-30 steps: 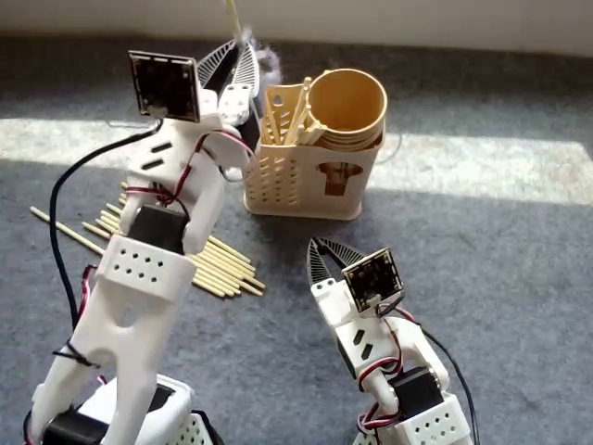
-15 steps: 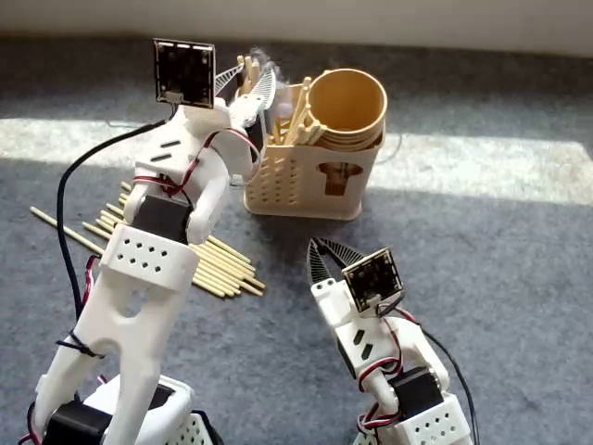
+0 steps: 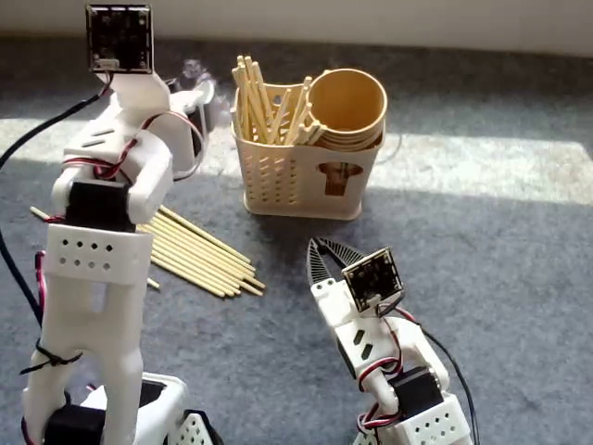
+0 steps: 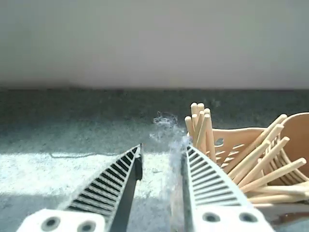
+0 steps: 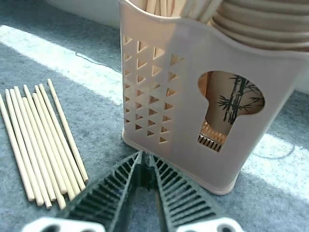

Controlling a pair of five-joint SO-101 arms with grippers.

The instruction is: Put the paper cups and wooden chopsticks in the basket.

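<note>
Nearest to me, my right tool [image 3: 318, 247] sits low over the grey table [image 3: 519, 278], pointing at the basket [image 3: 278, 176]. Its two fingers are pressed together at the tips and it grips nothing. It stops short of the basket's front wall without touching it.

To the side of it, the loose chopsticks [image 3: 199, 255] lie in a flat row on the table, side by side, near the basket's foot but apart from it.

The basket stands upright beyond. The paper cups [image 3: 347, 102] are nested in one stack at one end of it. A bundle of chopsticks [image 3: 255, 93] leans in the other end, with the tips standing above the rim.

My left tool [image 4: 161, 147] is raised beside that chopstick end, clear of the basket. Its fingers are parted by a modest gap and hold nothing. A wisp of fluff [image 4: 166, 125] clings at the tips. A sunlit strip [image 3: 482, 167] crosses the table behind the basket.
</note>
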